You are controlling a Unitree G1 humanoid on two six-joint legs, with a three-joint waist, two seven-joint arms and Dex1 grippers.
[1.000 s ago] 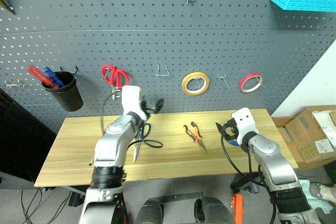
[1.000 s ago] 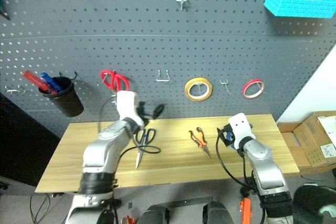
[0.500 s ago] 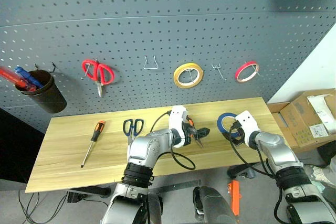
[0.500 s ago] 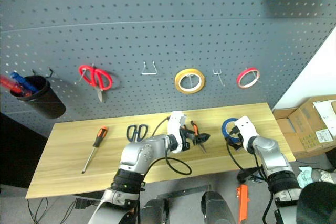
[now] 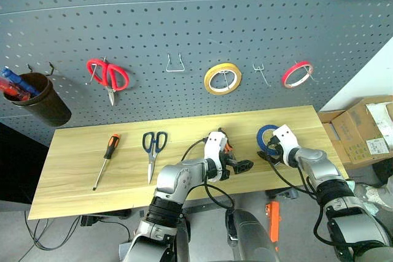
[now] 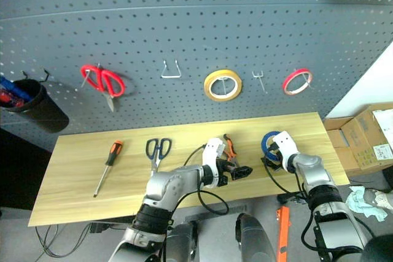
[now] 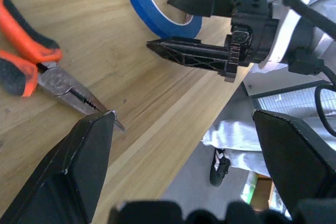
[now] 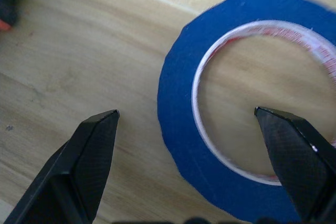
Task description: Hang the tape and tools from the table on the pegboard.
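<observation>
The blue tape (image 5: 264, 136) lies flat on the pale wood table (image 5: 80, 182) at the right. My right gripper (image 8: 186, 111) is open and straddles the ring's near wall, one finger inside the hole and one outside. The orange-and-black pliers (image 7: 37, 61) lie mid-table. My left gripper (image 5: 241, 165) hovers open just in front of the pliers' nose, near the table's front edge, with nothing between its fingers. The dark-handled scissors (image 5: 153, 145) and the screwdriver (image 5: 105, 161) lie further left. The grey pegboard (image 5: 184, 16) rises behind.
On the pegboard hang red-handled scissors (image 5: 107, 75), a yellow roll (image 5: 222, 78) and a red roll (image 5: 298, 73), with empty hooks (image 5: 175, 62) between them. A black cup (image 5: 37, 99) with pens hangs at the left. Cardboard boxes (image 5: 362, 130) stand right of the table.
The camera has tilted down. My left arm swung right, from above the dark scissors to the pliers. My right gripper moved forward and down onto the blue tape.
</observation>
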